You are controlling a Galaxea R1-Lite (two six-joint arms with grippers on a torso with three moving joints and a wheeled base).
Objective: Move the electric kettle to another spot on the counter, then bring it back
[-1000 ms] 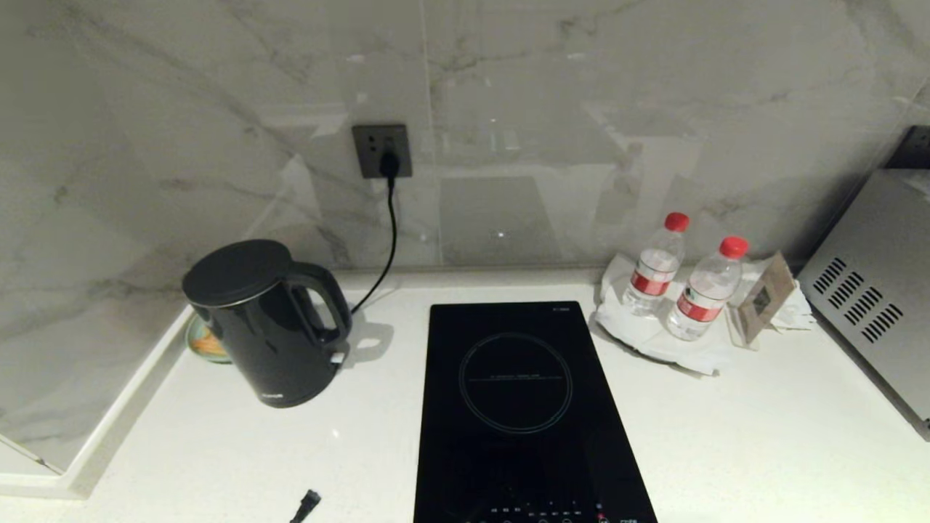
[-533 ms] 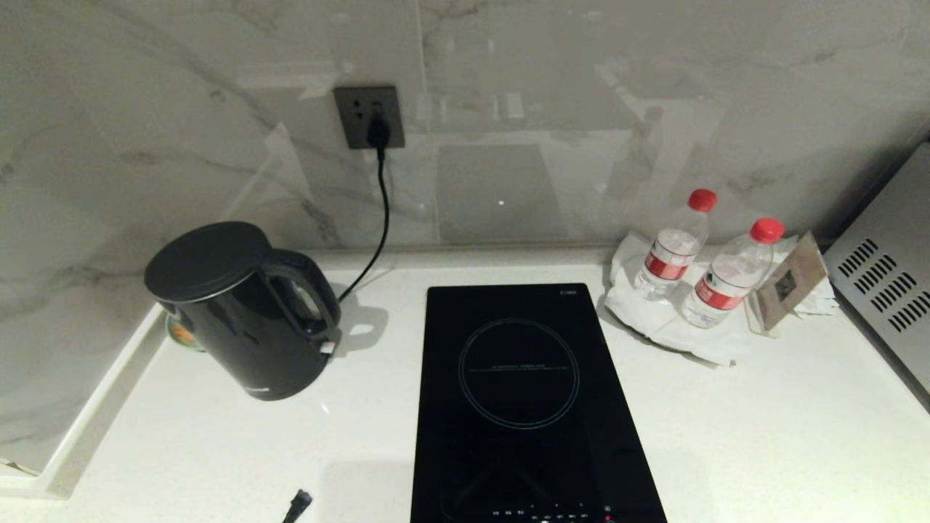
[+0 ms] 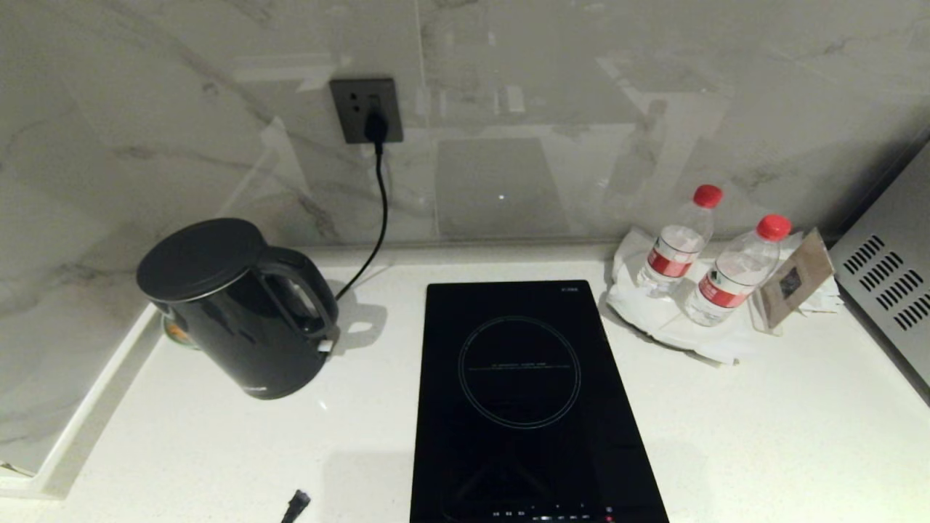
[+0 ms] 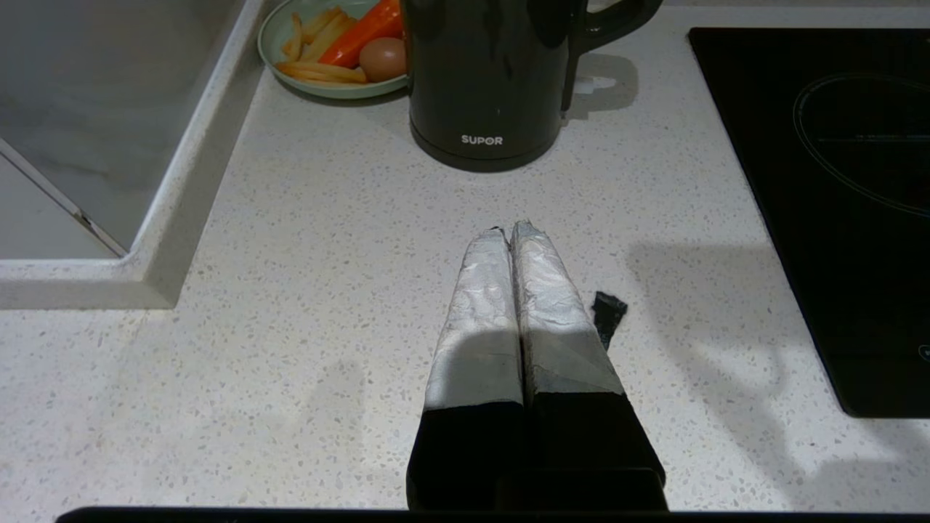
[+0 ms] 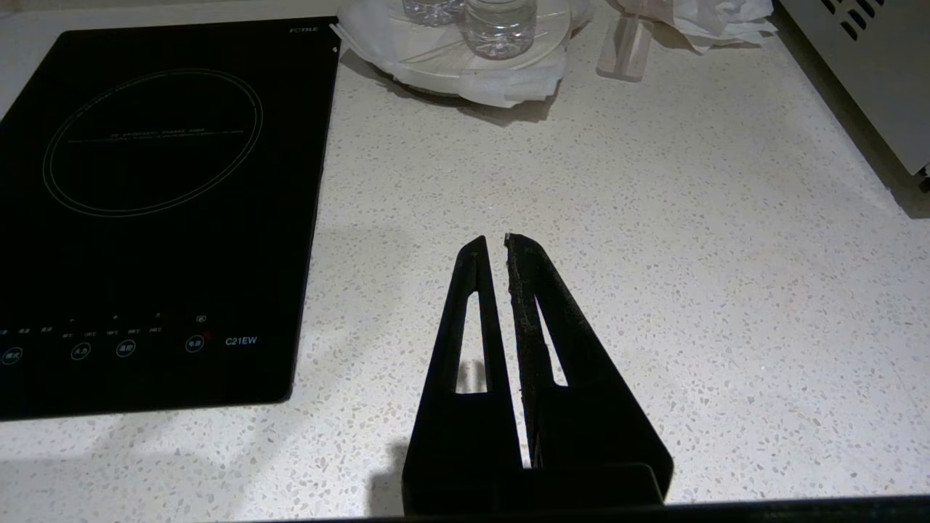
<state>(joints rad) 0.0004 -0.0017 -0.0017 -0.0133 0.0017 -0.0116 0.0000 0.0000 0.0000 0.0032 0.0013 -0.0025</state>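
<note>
Both arms parked low at the front edge of the white speckled stone table (image 4: 305,240), nothing held. Left end effector (image 4: 507,231): foil-wrapped fingers pressed together, aimed at the kettle. Right end effector (image 5: 492,243): black fingers all but closed, a hairline gap, over bare table beside the black glass induction hob (image 3: 519,392). Tall glossy black electric kettle (image 3: 240,309) stands upright at far left near the wall, handle facing the hob, so probably a side approach from there. Pale green plate of food (image 4: 330,47) sits just behind the kettle; avoid pushing back. Task not started.
</note>
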